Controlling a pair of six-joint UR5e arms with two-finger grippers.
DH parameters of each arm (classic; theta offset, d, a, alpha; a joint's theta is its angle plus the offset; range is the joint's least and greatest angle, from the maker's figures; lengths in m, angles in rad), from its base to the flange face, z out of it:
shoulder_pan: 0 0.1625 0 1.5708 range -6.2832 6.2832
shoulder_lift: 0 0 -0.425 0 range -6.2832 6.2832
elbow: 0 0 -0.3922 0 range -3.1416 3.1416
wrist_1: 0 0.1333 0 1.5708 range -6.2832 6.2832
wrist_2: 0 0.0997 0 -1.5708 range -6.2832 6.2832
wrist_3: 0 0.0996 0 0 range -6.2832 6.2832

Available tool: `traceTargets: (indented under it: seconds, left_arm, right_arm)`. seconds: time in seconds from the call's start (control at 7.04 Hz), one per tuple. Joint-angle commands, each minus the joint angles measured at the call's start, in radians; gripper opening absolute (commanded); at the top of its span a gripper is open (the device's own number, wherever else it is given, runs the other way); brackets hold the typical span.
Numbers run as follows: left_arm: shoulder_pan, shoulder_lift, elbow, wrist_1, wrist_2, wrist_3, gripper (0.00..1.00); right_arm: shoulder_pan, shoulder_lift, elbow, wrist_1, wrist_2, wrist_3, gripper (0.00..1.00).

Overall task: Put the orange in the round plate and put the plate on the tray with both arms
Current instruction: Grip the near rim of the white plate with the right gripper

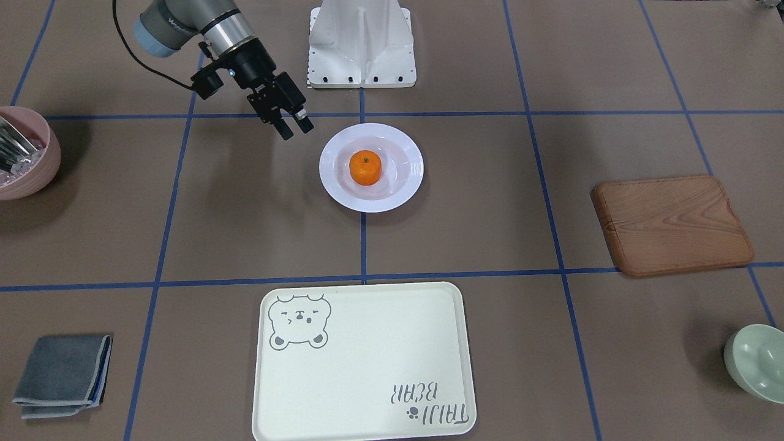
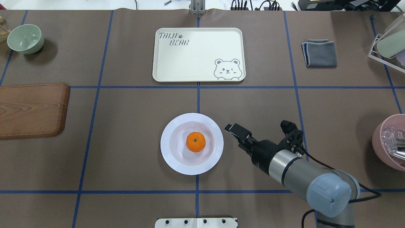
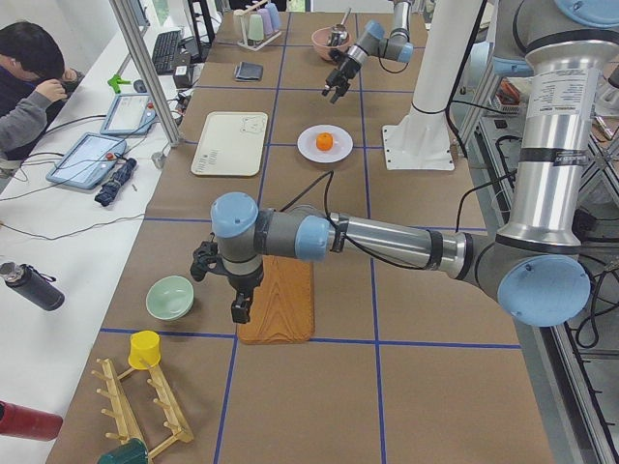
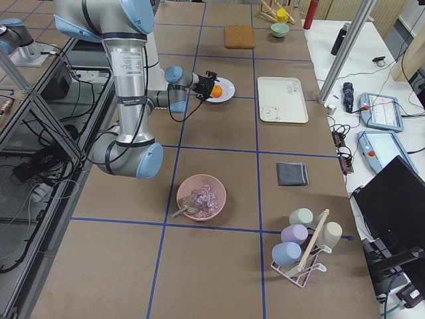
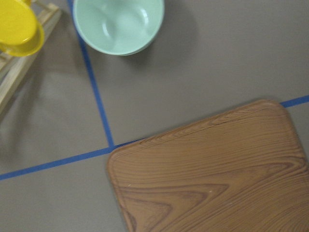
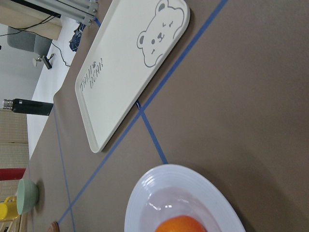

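The orange (image 1: 365, 168) (image 2: 195, 142) lies in the deep centre of the white round plate (image 1: 404, 184) (image 2: 171, 155) at mid-table. My right gripper (image 1: 295, 128) (image 2: 232, 129) hovers just beside the plate's rim on the robot's right. It is open, holds nothing and touches neither plate nor fruit. The cream bear tray (image 1: 367, 367) (image 2: 202, 53) lies bare, farther from the robot than the plate. My left gripper (image 3: 239, 311) hangs over the wooden board (image 3: 280, 300) far to the left. It shows only in the exterior left view, empty, and I cannot tell whether it is open or closed.
A pale green bowl (image 2: 25, 38) (image 5: 118, 24) and a yellow cup (image 5: 17, 26) on a wooden rack sit near the board. A pink bowl with cutlery (image 2: 389, 142) and a folded grey cloth (image 2: 319, 53) are on the right side. A person sits beyond the table's far edge.
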Motion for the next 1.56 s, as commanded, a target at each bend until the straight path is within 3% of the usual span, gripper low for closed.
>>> traceTargets:
  seconds: [0.0,0.28,0.71,0.85,1.28,1.42]
  left_arm:
    - [-0.064,0.058,0.017,-0.003,-0.017,0.060,0.99]
    - [-0.066,0.068,0.015,-0.003,-0.019,0.060,0.99]
    - [-0.069,0.068,0.017,-0.003,-0.019,0.060,0.99]
    - [-0.069,0.068,0.017,-0.003,-0.019,0.060,0.99]
    - [-0.069,0.074,0.015,-0.003,-0.019,0.060,0.99]
    - [-0.069,0.074,0.015,-0.003,-0.019,0.060,0.99]
  right_arm:
    - [-0.117,0.051,-0.099,0.001,-0.118,0.071,0.94]
    - [-0.127,0.115,-0.184,-0.008,-0.152,0.155,0.79]
    - [-0.128,0.150,-0.186,-0.089,-0.151,0.155,0.68]
    - [-0.127,0.168,-0.191,-0.097,-0.149,0.157,0.56]
    - [-0.113,0.202,-0.248,-0.100,-0.146,0.160,0.52]
    - [-0.107,0.225,-0.261,-0.100,-0.145,0.160,0.46]
